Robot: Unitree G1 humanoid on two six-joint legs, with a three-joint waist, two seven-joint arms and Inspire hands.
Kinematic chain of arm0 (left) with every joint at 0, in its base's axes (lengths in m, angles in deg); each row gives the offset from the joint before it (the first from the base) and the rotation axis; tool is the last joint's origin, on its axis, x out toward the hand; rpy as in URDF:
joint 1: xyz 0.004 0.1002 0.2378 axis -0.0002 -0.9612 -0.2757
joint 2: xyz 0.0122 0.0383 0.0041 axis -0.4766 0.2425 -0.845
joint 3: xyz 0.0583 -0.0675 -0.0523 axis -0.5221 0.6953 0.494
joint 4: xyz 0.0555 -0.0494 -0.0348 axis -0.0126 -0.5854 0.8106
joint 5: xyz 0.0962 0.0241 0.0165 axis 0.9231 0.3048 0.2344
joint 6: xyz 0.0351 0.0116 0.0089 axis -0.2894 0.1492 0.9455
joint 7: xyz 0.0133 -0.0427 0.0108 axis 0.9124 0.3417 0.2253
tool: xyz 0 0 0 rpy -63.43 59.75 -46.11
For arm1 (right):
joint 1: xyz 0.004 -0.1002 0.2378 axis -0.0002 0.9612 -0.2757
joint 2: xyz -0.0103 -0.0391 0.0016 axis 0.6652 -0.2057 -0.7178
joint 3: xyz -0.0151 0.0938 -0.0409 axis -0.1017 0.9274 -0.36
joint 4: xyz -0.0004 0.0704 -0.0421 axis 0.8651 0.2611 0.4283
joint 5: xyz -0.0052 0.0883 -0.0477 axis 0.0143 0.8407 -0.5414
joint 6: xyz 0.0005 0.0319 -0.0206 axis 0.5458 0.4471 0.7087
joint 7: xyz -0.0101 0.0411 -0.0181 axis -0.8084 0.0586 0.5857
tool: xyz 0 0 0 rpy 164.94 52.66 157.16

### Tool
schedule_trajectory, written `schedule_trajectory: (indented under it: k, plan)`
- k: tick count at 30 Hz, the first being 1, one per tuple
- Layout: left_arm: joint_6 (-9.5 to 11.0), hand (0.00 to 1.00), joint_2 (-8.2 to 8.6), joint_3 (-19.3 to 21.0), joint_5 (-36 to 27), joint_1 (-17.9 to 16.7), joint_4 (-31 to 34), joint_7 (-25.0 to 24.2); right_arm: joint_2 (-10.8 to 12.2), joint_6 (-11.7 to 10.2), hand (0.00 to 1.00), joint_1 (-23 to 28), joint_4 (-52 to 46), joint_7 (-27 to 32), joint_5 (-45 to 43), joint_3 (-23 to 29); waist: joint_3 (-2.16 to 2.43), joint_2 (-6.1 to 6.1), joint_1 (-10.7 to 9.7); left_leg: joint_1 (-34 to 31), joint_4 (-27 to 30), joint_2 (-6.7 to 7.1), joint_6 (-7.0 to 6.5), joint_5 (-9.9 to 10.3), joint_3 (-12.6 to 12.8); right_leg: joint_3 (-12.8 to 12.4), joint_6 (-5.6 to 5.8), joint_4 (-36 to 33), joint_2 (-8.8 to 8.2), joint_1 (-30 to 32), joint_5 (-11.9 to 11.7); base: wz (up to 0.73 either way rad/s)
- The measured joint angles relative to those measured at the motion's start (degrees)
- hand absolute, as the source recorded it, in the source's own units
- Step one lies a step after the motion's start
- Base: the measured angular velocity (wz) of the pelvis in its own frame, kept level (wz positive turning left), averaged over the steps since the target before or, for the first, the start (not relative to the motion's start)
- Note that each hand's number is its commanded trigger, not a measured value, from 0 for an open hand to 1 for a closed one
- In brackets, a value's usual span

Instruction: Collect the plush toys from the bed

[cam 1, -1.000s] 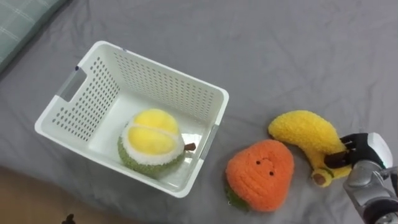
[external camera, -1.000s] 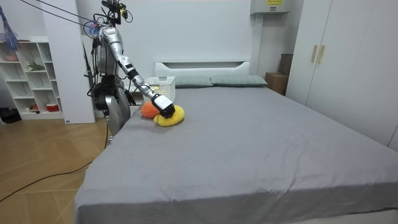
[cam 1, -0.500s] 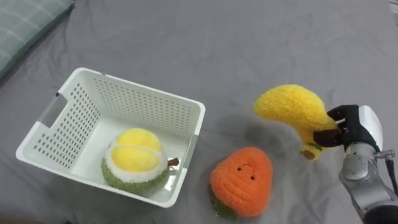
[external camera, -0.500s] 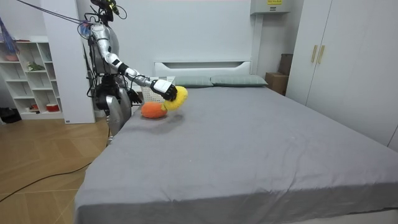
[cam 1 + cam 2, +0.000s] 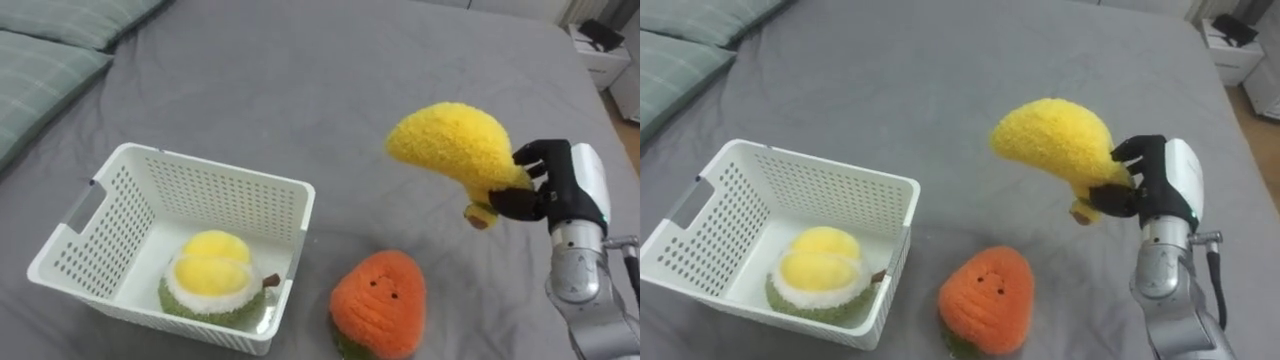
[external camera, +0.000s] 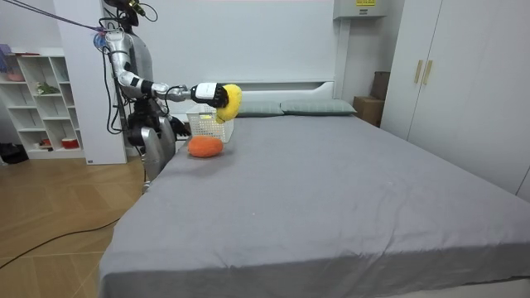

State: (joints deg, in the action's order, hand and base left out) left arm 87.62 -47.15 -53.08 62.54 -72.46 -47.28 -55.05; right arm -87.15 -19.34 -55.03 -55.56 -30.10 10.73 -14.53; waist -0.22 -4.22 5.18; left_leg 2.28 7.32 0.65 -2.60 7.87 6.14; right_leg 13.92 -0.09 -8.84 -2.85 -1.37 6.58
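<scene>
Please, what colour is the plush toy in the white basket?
Round plush toy: yellow top, green base; left eye view.

No writing could be read anywhere. In the room view a yellow label [image 6: 364, 3] sat on a white box [image 6: 353, 12] high on the wall, its print too small to make out.
</scene>
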Motion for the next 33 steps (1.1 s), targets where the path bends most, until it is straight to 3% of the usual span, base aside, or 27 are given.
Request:
schedule_trajectory:
  k: [7,13,20,29,33]
  plan:
    - [0.34,0.0,0.35,0.39,0.01,-0.04,1.09,0.57,0.37,-0.06,1.0,0.47,-4.65,-3.49,-0.26,1.01,-0.04,0.0,-0.02,1.21,-0.86,0.03,0.01,0.23,0.33,-0.49,0.19,0.21,0.1,-0.71,0.17,-0.02]
    - [0.31,0.0,1.92,2.33,0.98,-0.07,0.93,0.39,0.96,0.25,1.0,1.02,-14.6,-5.98,-3.85,1.27,-0.05,0.02,-0.02,1.39,-0.97,0.02,-0.05,0.6,0.38,-0.65,0.29,0.2,0.14,-0.78,0.28,-0.02]
    - [-0.51,0.0,2.13,2.3,1.01,-0.22,1.0,0.36,5.19,1.14,1.0,1.06,-19.69,-7.61,-4.66,1.25,-0.1,0.09,0.2,2.27,-0.9,0.05,-0.15,1.01,-0.15,-0.5,0.42,0.21,0.13,-2.14,0.36,0.02]
    - [-1.12,0.0,2.42,2.01,2.92,-0.04,1.44,0.45,6.21,1.99,1.0,0.96,-24.38,-10.18,-4.88,0.13,0.03,-0.02,2.34,2.05,-0.74,0.06,-0.2,1.1,-0.21,-0.81,0.42,-0.01,0.15,-1.8,0.36,-0.02]
    - [-1.17,0.0,2.46,2.07,4.13,0.02,1.38,0.54,6.49,2.73,1.0,0.56,-24.57,-11.49,-7.27,-1.8,-0.07,-0.63,3.15,1.92,-0.71,0.05,-0.19,1.14,-0.29,-0.74,0.42,0.09,0.16,-1.79,0.36,0.01]
